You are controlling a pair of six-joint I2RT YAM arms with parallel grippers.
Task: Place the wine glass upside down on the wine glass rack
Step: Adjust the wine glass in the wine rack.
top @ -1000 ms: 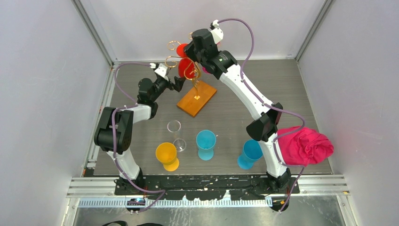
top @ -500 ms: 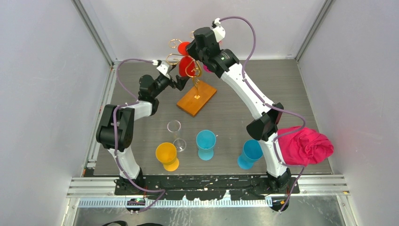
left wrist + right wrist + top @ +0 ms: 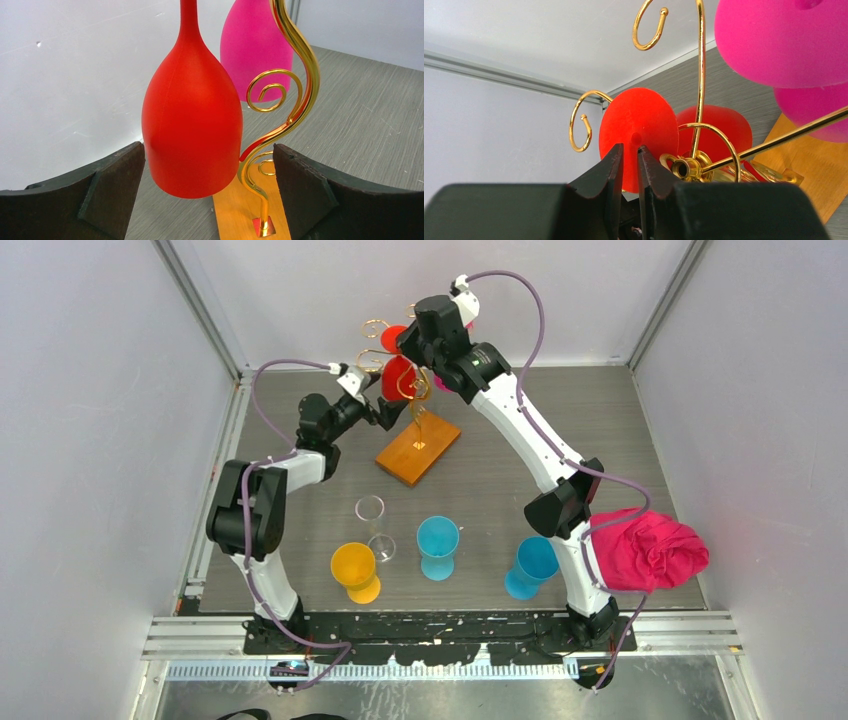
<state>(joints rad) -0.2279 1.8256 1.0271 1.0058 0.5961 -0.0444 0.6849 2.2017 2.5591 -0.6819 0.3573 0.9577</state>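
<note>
A red wine glass [image 3: 397,377] hangs upside down beside the gold wire wine glass rack [image 3: 418,450], bowl down and foot up. In the left wrist view its bowl [image 3: 192,125] sits between the wide-apart fingers of my open left gripper [image 3: 207,165], untouched, with the rack's scroll [image 3: 295,115] just right of it. My right gripper [image 3: 630,150] is at the round red foot [image 3: 639,115], jaws nearly together with a thin slit. The contact itself is hidden behind the fingers. From above, my right gripper [image 3: 420,340] is over the rack top and my left gripper [image 3: 378,410] is at the bowl's left side.
A pink glass [image 3: 255,50] hangs upside down on the rack's far side. Near the front stand a clear glass [image 3: 371,520], a yellow one [image 3: 354,565], a teal one [image 3: 438,538] and a blue one [image 3: 535,562]. A pink cloth [image 3: 650,548] lies at the right edge.
My left gripper has risen toward the red bowl. The right gripper, the red glass and the rack's top curls have shifted slightly toward the back wall. Neither gripper's opening changed.
</note>
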